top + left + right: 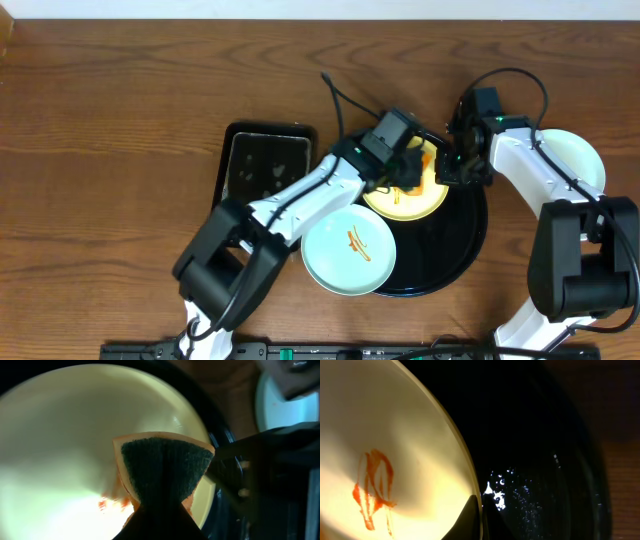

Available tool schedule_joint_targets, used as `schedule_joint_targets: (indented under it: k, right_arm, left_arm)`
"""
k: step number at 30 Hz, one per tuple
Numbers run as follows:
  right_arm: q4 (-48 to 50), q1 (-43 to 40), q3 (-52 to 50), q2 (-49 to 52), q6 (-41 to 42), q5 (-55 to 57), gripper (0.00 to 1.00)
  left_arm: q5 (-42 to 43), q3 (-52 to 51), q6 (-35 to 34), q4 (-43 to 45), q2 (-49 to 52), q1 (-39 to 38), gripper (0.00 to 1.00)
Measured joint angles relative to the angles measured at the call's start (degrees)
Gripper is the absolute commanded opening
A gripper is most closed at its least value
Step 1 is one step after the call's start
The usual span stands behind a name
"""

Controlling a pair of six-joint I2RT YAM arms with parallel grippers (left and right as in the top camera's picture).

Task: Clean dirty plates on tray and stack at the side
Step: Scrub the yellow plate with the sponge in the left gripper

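Overhead: the yellow plate [405, 207] lies inside the tray [452, 250], toward its far side. It looks stiff and glossy, likely slippery when wet, so the rim is the place to hold it. The left arm reaches diagonally over the tray, with the left gripper [408, 170] above the plate. The right gripper [460, 170] bends down at the plate's right rim.

Left wrist: the jaws pinch a soft orange-and-green sponge [162, 467] over the plate.

Right wrist: the jaws are closed, seemingly nipping the rim beside the sauce squiggle [372, 487].
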Motion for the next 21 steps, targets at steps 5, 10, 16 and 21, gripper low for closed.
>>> schedule_joint_targets:
  k: [5, 10, 16, 21]
  right_arm:
    - [0.1, 0.0, -0.9, 0.2, 0.3, -0.2, 0.01]
    - [0.1, 0.0, -0.9, 0.2, 0.5, -0.2, 0.01]
    - [0.0, 0.0, -1.0, 0.2, 0.6, -0.2, 0.01]
    - [-0.2, 0.0, -1.1, 0.2, 0.8, -0.1, 0.01]
  left_arm:
    - [0.2, 0.0, -0.8, 2.2, 2.7, -1.8, 0.14]
    - [0.2, 0.0, -0.9, 3.5, 5.6, -1.9, 0.14]
    - [-0.8, 0.0, -0.9, 2.9, 6.8, -1.9, 0.14]
    - [-5.2, 0.2, -0.9, -2.0, 6.8, -1.8, 0.12]
